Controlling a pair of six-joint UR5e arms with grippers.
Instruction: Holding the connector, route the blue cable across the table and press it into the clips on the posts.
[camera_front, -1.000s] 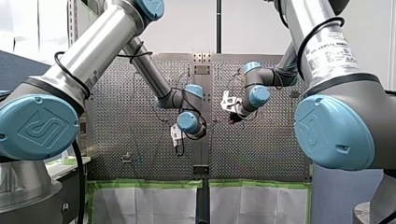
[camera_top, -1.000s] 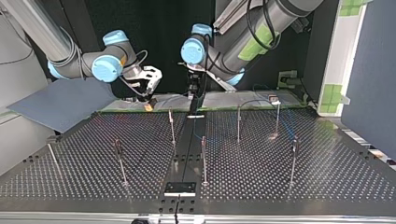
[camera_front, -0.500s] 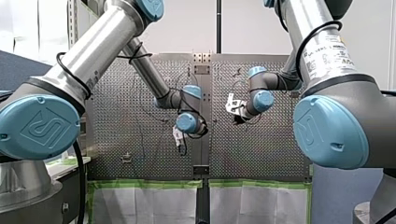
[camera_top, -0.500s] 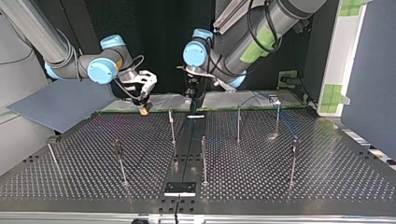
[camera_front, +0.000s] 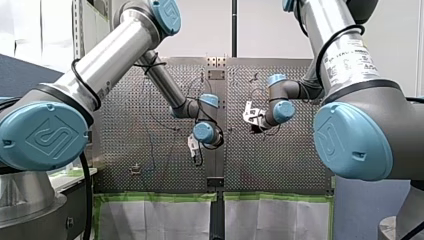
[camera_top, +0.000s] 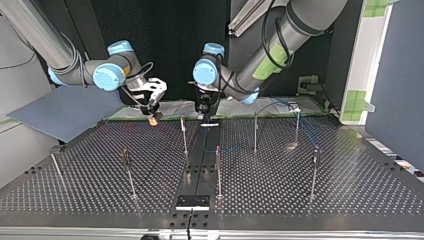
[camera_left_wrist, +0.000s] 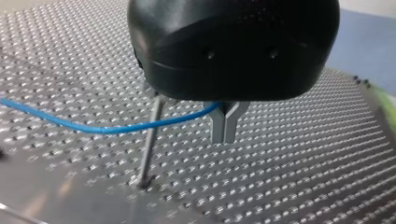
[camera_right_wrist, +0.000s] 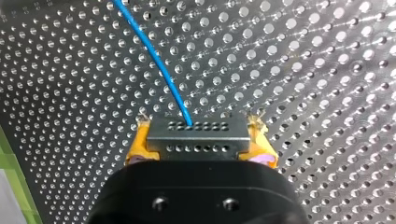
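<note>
My right fingers (camera_right_wrist: 140, 140) pinch the connector (camera_right_wrist: 198, 137); my left fingers (camera_left_wrist: 218, 128), pressed together, grip the blue cable (camera_left_wrist: 93, 126) beside a post (camera_left_wrist: 150, 140). Over the last second the connector dropped toward the worktop (camera_top: 300, 200), upper left of the top view: routing is already under way.

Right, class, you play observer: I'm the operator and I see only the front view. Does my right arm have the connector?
Observer: Yes. In the right wrist view the connector sits clamped between the right jaws' yellow pads.
Operator: Where does the cable go from there?
Observer: The cable leaves the connector's face and runs ahead over the table.
Operator: And my left arm?
Observer: In the left wrist view the left jaws are shut, with the cable entering them near their base, beside a post.
</note>
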